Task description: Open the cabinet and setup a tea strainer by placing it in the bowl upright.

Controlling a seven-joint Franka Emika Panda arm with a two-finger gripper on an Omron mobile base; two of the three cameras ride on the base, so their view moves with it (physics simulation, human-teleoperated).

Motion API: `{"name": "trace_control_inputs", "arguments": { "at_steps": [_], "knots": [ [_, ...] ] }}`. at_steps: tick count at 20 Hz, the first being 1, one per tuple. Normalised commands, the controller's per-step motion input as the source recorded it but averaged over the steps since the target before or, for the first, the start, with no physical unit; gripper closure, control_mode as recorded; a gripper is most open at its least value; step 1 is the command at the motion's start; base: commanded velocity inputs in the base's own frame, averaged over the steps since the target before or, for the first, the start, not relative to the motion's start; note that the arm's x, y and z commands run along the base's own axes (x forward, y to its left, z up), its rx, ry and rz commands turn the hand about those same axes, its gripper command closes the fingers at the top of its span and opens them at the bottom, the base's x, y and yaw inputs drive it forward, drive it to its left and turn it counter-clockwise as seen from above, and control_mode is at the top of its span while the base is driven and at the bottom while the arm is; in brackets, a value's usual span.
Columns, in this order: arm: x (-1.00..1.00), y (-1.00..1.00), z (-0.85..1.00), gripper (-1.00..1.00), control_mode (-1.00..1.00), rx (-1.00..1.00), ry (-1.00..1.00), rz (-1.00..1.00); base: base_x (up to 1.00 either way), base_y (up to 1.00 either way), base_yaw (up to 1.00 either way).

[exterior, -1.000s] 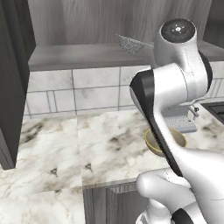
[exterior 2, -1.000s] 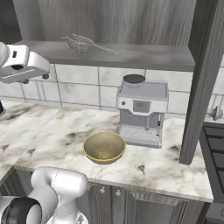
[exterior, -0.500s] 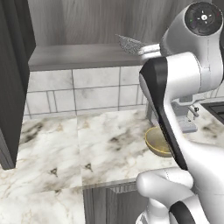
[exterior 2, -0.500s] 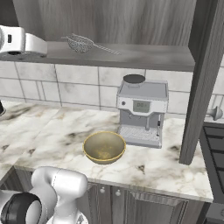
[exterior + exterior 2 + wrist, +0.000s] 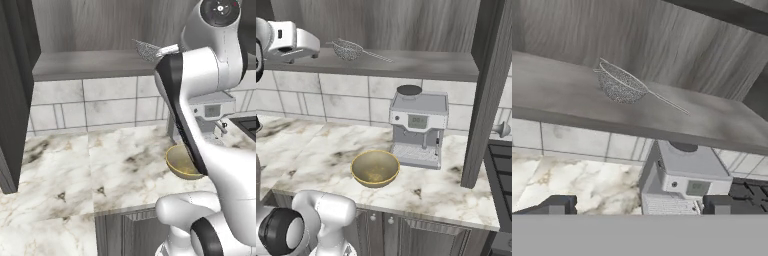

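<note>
Change: arm has risen since a second ago; in the right base view the hand sat at tile height, now it is level with the cabinet shelf; strainer, bowl and machine unmoved
Cabinet: open; left door swung out at the far left of the left base view, right door edge-on at the right of the right base view; bare shelf board runs wide between them
Tea strainer: on the shelf towards its left end, tilted, mesh cup down, thin handle running right along the board; free shelf to its right
Bowl: on the table below, near the front edge, just left of and in front of the coffee machine, apart from it
Table: marble, open stretch left of the bowl
Arm: upper link upright, hand stretched out level, left of the strainer and apart from it
Claw: tips spread wide, holding nothing, strainer above and between them in the hand view
</note>
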Motion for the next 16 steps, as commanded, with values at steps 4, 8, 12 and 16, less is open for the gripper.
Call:
{"name": "trace_control_inputs", "arguments": {
  "at_steps": [4, 8, 12, 16],
  "knots": [
    [0.6, -0.08, -0.06, -1.0, -1.0, -0.05, 0.0, 0.07, 0.0, 0.0, 0.0],
    [0.48, 0.0, 0.0, -1.0, -1.0, -0.1, 0.0, 0.05, 0.0, 0.0, 0.0],
    [0.39, 0.0, 0.0, -1.0, -1.0, -0.14, 0.03, 0.01, 0.0, 0.0, 0.0],
    [0.42, 0.0, 0.0, -1.0, -1.0, -0.11, 0.07, 0.0, 0.0, 0.0, 0.0]
  ]
}}
